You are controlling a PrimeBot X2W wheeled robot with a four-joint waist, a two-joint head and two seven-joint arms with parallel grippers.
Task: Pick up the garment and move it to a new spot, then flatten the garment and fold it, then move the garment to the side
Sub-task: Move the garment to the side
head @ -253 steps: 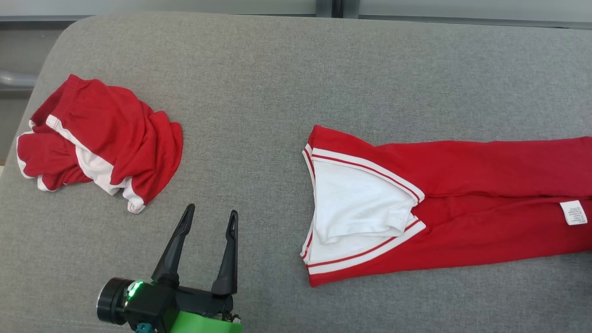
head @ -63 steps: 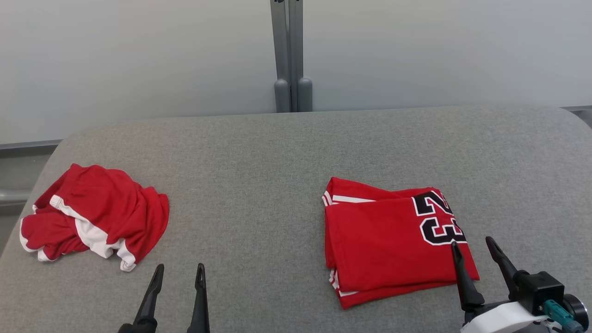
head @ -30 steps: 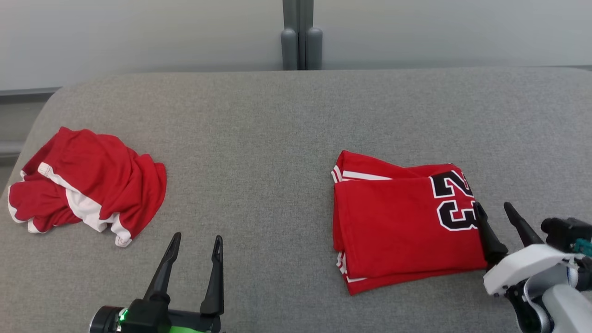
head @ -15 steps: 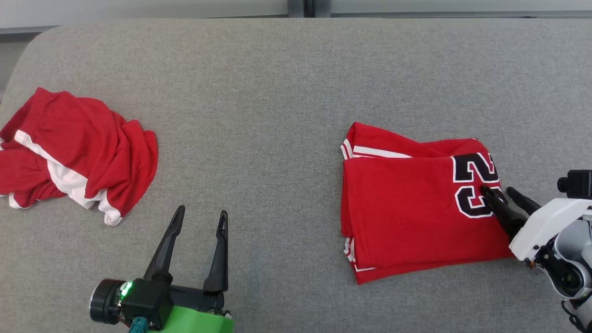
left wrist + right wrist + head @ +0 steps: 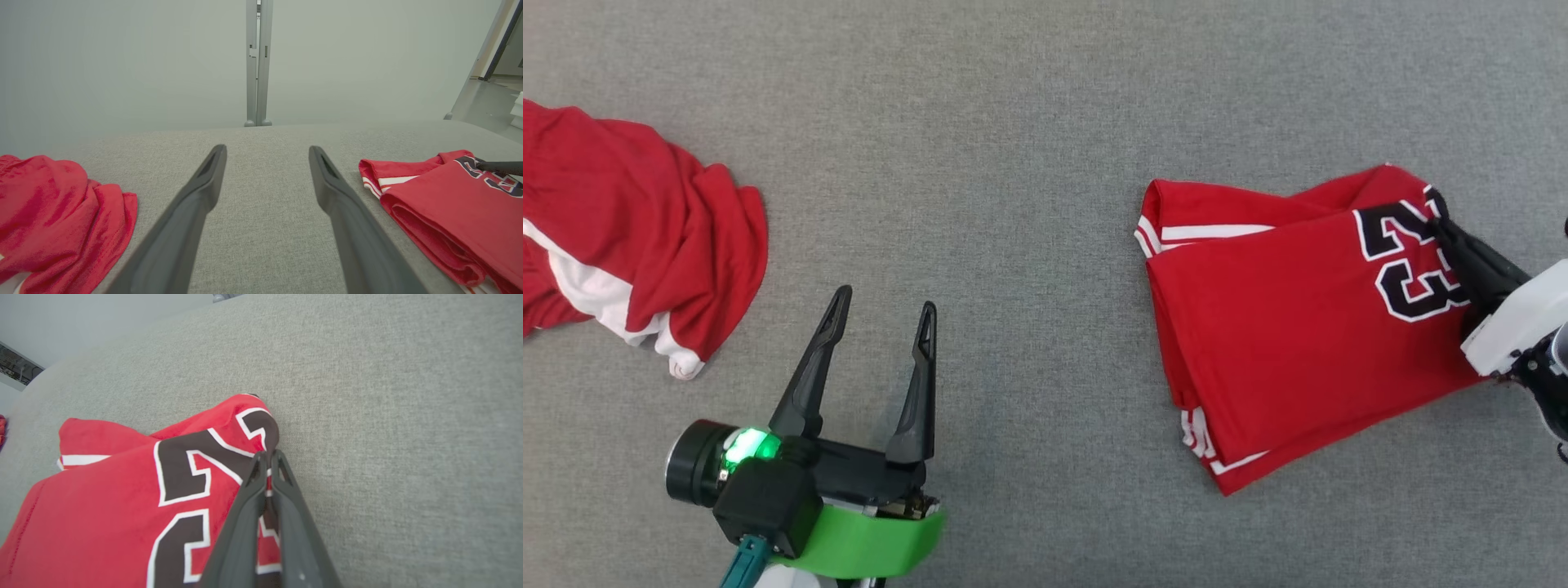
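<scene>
- Task item: the folded red fabric jersey with black "23" print (image 5: 1298, 327) lay on the right part of the grey upholstered surface (image 5: 1013, 122). Folding looked done, so the move to the side seemed to be the step in hand.
- The right gripper (image 5: 1441, 219) was clamped shut on the jersey's far right corner, beside the number. Pinching through the stacked layers there would probably let it drag the bundle without opening the fold.
- That pinched corner was bunched up slightly; the rest lay flat.
- The left gripper (image 5: 885, 299) was wide open and empty, over bare surface, well apart from the jersey — idle and out of the way.
- The crumpled red-and-white garment (image 5: 629, 229) lay at far left, no gripper on it.
</scene>
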